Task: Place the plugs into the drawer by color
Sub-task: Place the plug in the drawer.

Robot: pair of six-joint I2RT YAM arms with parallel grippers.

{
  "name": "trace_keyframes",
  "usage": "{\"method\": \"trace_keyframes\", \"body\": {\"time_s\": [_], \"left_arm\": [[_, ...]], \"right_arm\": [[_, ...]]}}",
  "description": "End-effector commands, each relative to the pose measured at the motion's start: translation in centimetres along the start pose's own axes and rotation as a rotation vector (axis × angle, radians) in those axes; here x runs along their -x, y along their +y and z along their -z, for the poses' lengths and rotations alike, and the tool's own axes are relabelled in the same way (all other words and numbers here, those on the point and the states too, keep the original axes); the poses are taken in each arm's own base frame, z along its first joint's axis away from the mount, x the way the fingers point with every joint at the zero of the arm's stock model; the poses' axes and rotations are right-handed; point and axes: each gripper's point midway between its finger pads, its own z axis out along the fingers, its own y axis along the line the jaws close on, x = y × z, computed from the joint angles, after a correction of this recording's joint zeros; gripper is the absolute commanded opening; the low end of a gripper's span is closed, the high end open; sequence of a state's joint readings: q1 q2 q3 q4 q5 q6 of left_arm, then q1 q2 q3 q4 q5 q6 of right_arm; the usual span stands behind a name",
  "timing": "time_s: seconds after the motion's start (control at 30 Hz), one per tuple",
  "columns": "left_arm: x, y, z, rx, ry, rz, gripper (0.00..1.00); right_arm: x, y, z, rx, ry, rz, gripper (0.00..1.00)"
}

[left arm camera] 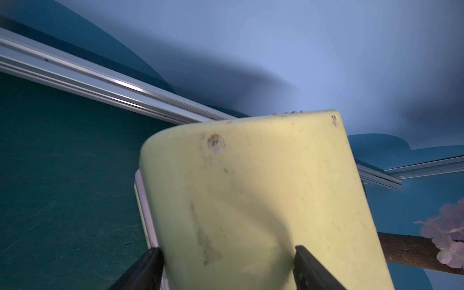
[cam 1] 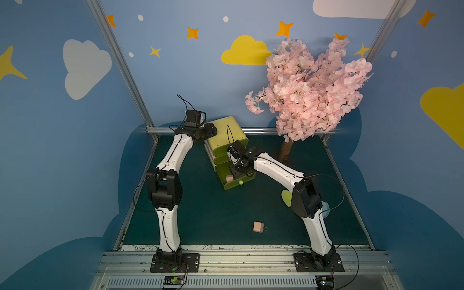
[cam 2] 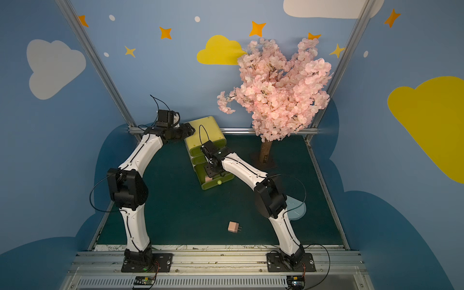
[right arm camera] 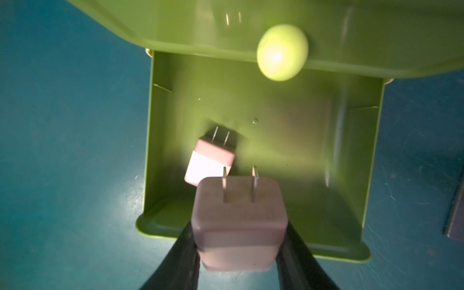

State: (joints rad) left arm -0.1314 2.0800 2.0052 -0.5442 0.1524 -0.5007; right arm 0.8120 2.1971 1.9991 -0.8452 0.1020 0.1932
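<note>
Right gripper point(right arm camera: 238, 241) pinching one pink plug point(right arm camera: 238, 221), second in drawer point(right arm camera: 351, 150), third on mat point(cam 1: 258, 227), left gripper point(left arm camera: 228, 268) clamping chest.

An artificial tree point(cam 1: 311, 85) with pink blossoms is standing at the far right corner of the dark green tabletop point(cam 1: 213, 213), its brown trunk point(cam 1: 286, 149) leaning as it is rising into the crown. Nearer than the trunk, a pale green disc point(cam 1: 286, 197) and a pale blue disc point(cam 2: 297, 209) are lying flat on the tabletop. Aluminium rails point(cam 1: 261, 130) are bordering the tabletop behind the tree. Blue wall panels point(cam 1: 188, 75) behind the tree are displaying clouds and stars.
</note>
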Motion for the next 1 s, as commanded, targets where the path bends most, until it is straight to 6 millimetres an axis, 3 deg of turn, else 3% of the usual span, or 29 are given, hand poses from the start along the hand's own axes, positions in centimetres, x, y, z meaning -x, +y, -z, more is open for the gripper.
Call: {"method": "trace_keyframes", "body": {"time_s": [0.0,0.53,0.73,0.97], "left_arm": [[-3.9,0.2,-0.7,0.026,0.136,-0.013,0.81],[-4.0,0.0,-0.7,0.025,0.135,-0.017,0.82],[-4.0,0.1,-0.7,0.030,0.137,-0.020,0.82],[-4.1,0.2,-0.8,0.030,0.140,-0.018,0.82]], "right_arm": [[0.3,0.3,-0.6,0.027,0.004,0.006,0.21],[-0.5,-0.5,-3.6,-0.018,0.050,0.009,0.24],[-0.4,-0.9,-4.2,-0.023,0.053,0.005,0.31],[0.5,-0.8,-3.0,-0.016,0.027,0.020,0.45]]}}
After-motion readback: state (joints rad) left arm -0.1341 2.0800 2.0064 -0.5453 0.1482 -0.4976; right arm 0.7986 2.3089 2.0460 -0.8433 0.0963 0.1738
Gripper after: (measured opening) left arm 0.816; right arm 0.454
